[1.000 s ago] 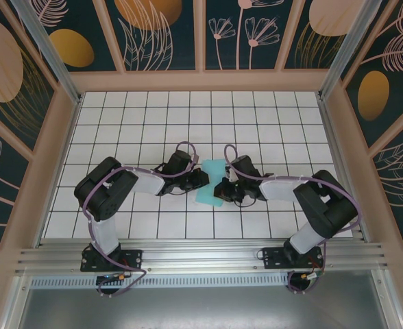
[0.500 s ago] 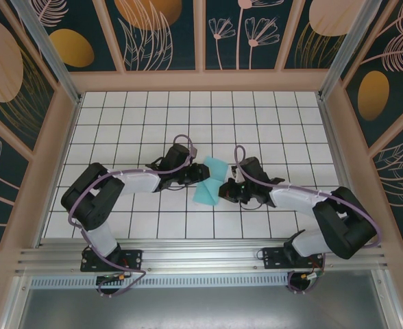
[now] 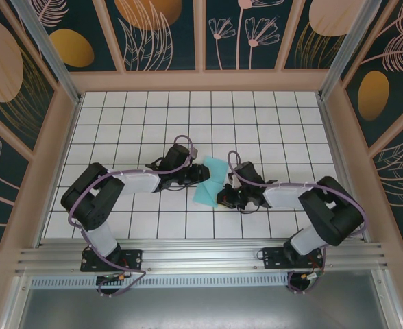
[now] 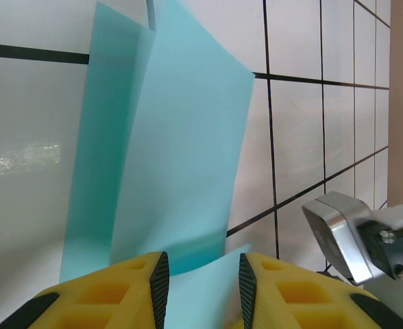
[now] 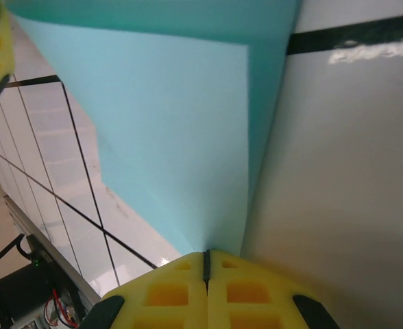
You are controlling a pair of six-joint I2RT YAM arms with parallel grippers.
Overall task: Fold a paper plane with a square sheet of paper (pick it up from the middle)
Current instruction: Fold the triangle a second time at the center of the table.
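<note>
— The square sheet of paper, where is it now?

— Around the middle of the tiled table, a little toward the near edge. It's partly lifted and bent along a crease between the two arms. The left arm reaches in from one side and the right arm lies low on the other.

— Did something just change?

— Yes. The left gripper has eased its jaws partway apart. A turquoise flap sits loose in the gap, not pinched. The right gripper has closed completely, and the sheet narrows into the seam between its yellow fingers.

— What does that mean for the fold?

— I'd say the right side has taken over the hold, which frees the left to re-grip for the next crease. The folding looks to be at an early stage.
</note>
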